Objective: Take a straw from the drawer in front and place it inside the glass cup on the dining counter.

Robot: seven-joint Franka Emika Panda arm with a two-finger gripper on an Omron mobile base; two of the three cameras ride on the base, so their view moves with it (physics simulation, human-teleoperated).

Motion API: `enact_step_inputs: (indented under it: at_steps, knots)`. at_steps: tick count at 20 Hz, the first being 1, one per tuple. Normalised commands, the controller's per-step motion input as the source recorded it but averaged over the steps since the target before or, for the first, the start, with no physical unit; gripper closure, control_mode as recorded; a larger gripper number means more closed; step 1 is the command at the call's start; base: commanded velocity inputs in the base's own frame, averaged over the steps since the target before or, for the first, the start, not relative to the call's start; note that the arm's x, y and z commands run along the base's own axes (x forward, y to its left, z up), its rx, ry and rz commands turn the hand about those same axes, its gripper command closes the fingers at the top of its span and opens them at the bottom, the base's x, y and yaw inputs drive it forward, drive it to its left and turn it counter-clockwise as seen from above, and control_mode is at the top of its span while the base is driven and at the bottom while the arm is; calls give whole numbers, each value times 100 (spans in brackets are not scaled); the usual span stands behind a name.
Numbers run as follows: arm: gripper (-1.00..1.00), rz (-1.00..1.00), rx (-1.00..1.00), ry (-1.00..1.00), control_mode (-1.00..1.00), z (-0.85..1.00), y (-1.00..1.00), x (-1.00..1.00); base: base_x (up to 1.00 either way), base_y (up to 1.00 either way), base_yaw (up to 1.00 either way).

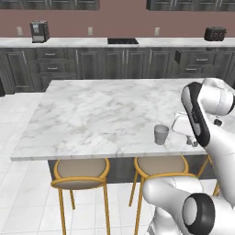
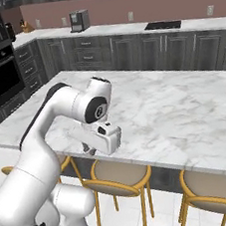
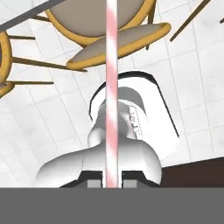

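**Straw clamped in pincer at near edge of bench**

Surface and room: The bench (image 1: 101, 110) is a marble-topped island occupying the centre of the left base view, with a dark base. White tiled floor surrounds it. A wall counter (image 1: 69, 42) with dark cabinets runs across the top of the frame below a reddish-brown wall. In the right base view, a built-in oven (image 2: 0, 73) stands at the upper left.

Other items: A coffee machine (image 1: 39, 31) stands at the upper left of the wall counter, a cooktop (image 1: 122, 41) at its centre and a toaster (image 1: 215, 33) at the upper right. Gold-legged stools (image 1: 81, 172) are set under the near edge of the bench. The cup (image 1: 161, 134) stands upright on the bench, right of centre and close to the near edge. The arm's wrist and hand are just right of the cup in the left base view; in the right base view the hand covers that part of the edge, so the cup cannot be made out.

Pincer: The pincer (image 3: 112, 177) is closed on the straw (image 3: 112, 87). In the hand view the straw, pale with faint pink stripes, runs straight from between the fingertips at bottom centre to the top edge. Stool seats and floor tiles lie behind it.
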Motion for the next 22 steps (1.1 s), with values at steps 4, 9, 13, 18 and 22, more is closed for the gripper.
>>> enact_step_inputs:
  at_steps: [4,9,13,18,22]
  knots:
    - [100,-28,33,25,-100,94,1,2,0,0,0]
    - [100,-27,27,28,-100,87,7,0,0,0,0]
    - [100,-25,22,35,-100,46,27,0,0,0,0]
    - [100,-21,17,29,-100,5,51,0,0,0,0]
    - [100,-21,6,6,-100,0,39,12,0,0,0]
